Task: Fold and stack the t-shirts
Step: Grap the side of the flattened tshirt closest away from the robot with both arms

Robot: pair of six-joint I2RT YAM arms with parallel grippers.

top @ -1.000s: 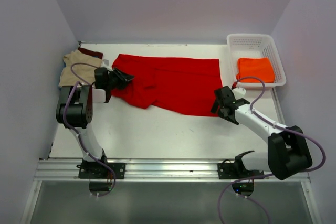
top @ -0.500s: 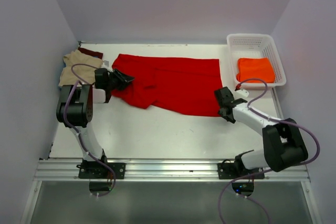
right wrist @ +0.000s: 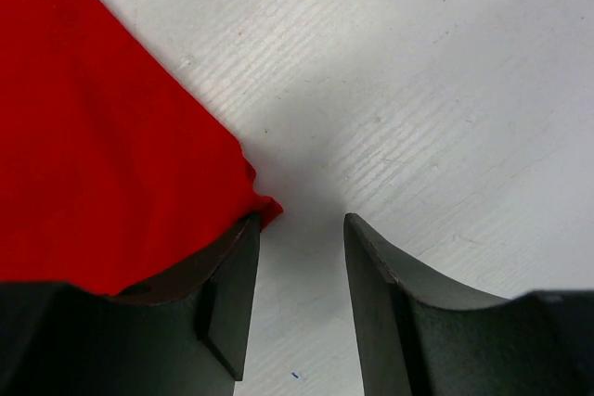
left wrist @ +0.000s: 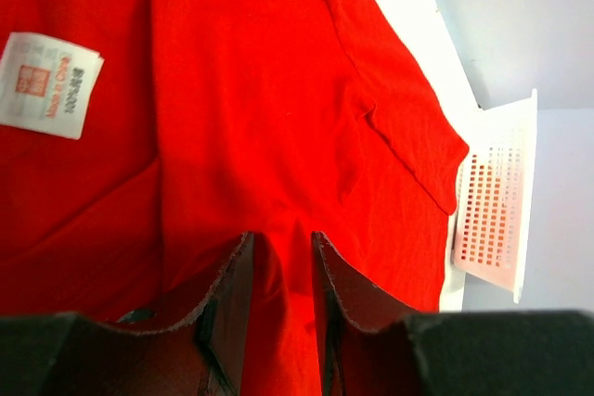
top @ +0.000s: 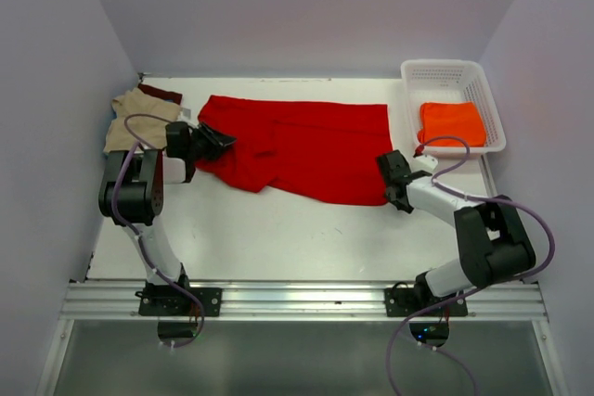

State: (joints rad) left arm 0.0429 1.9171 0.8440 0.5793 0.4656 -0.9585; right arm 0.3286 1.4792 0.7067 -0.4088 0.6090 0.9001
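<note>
The bright red t-shirt (top: 297,146) lies spread across the middle of the table. In the left wrist view its cloth (left wrist: 260,90) fills the frame, with the white neck label (left wrist: 48,83) at upper left. My left gripper (top: 210,144) (left wrist: 280,240) is at the shirt's left end, jaws part open over a puckered fold of red cloth. My right gripper (top: 394,185) (right wrist: 302,220) is part open at the shirt's near right corner (right wrist: 111,136). Its left finger (right wrist: 232,294) rests at the cloth's edge, with bare table between the jaws. A tan tee (top: 130,113) and a dark maroon one (top: 163,94) lie at far left. An orange tee (top: 452,122) lies in the basket.
A white slotted basket (top: 445,71) stands at the far right corner; it also shows in the left wrist view (left wrist: 492,201). The white table (top: 278,229) is walled at the back and both sides. A metal rail runs along the near edge.
My right gripper has sunk and partly closed at the shirt's near right corner, its arm folding in. My left gripper and the shirt have not moved.
</note>
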